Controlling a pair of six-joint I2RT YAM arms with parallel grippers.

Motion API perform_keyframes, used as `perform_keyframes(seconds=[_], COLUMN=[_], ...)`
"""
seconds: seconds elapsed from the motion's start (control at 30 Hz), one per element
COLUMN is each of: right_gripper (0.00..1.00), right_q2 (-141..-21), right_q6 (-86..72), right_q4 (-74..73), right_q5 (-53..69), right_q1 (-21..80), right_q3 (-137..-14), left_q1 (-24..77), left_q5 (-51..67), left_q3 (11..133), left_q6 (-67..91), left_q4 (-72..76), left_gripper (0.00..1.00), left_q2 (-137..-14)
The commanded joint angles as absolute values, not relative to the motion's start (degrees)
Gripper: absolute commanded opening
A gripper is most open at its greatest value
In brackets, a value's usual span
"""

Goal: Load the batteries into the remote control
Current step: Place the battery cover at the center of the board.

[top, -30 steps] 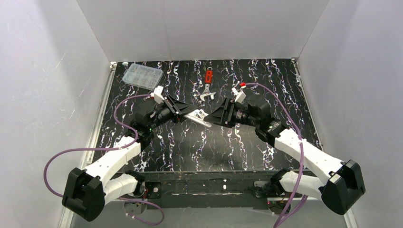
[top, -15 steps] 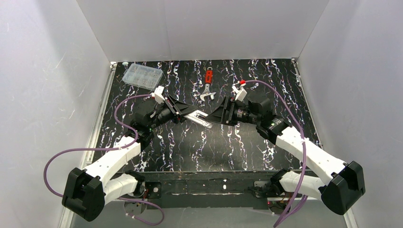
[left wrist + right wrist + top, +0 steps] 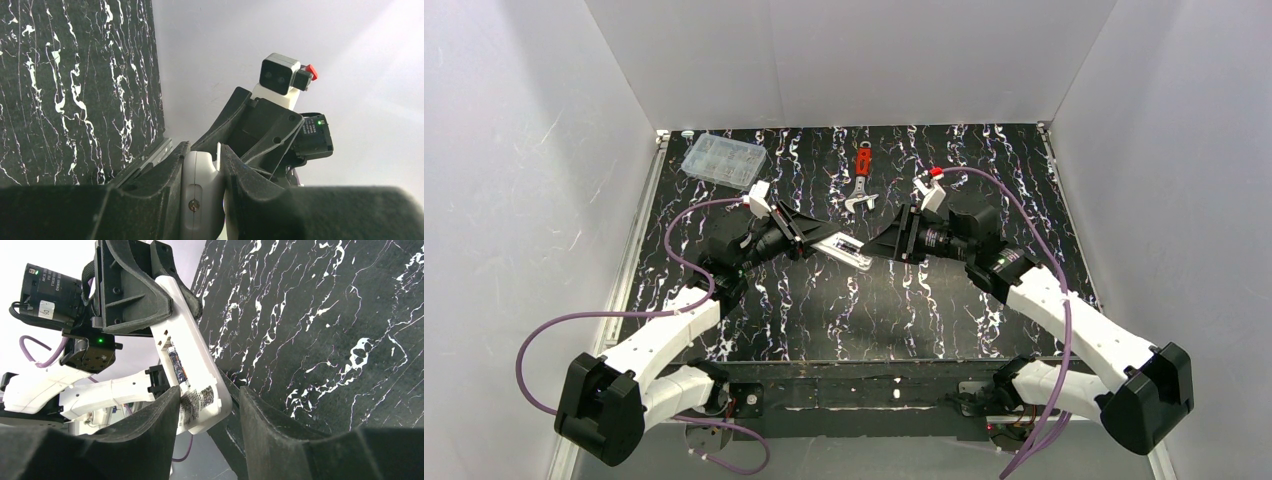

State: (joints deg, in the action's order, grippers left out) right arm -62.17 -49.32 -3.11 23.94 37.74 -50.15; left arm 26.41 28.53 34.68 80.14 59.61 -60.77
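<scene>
The remote control (image 3: pixel 196 371) is smooth white plastic with a paper label (image 3: pixel 197 400); the wrench (image 3: pixel 861 188) is bare metal with a red handle; the box (image 3: pixel 723 160) is clear plastic; the table (image 3: pixel 824 300) looks matt.

Centre lane is shut, folks: the remote control (image 3: pixel 845 248) is held over the middle of the bench (image 3: pixel 844 315), with the left claw (image 3: pixel 816 243) clamped on it from 9 o'clock and the right claw (image 3: pixel 874 254) set against it from 3, its fingers (image 3: pixel 150 435) flanking the remote's end with only a sliver to spare. Up at 12 the wrench (image 3: pixel 861 181) lies in the path; the compartment box (image 3: pixel 722 160) guards 10. Down at 6, bare surface, wide open right to the arm bases
</scene>
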Motion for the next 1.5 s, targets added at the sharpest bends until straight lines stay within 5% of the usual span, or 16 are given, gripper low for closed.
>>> perform_keyframes(seconds=[0.0, 0.23, 0.6, 1.47], right_gripper=[0.52, 0.38, 0.02, 0.01], right_q2=[-60.8, -60.1, -56.9, -64.7], right_q6=[-47.9, -47.3, -46.0, -40.9], right_q4=[-5.2, -6.9, -9.7, -13.9], right_q5=[22.6, 21.8, 17.8, 15.8], right_q1=[37.3, 36.9, 35.7, 32.4], right_q3=[-51.9, -51.6, -51.1, -49.5], left_q1=[26.6, 26.7, 26.6, 26.5], left_q5=[30.4, 30.4, 32.1, 33.6], left_q3=[36.2, 36.3, 38.0, 41.8], left_q6=[80.4, 80.0, 73.9, 63.0], left_q4=[64.2, 63.8, 54.0, 34.4], left_gripper=[0.00, 0.00, 0.00, 0.00], left_q2=[-60.1, -60.1, -57.4, -48.6])
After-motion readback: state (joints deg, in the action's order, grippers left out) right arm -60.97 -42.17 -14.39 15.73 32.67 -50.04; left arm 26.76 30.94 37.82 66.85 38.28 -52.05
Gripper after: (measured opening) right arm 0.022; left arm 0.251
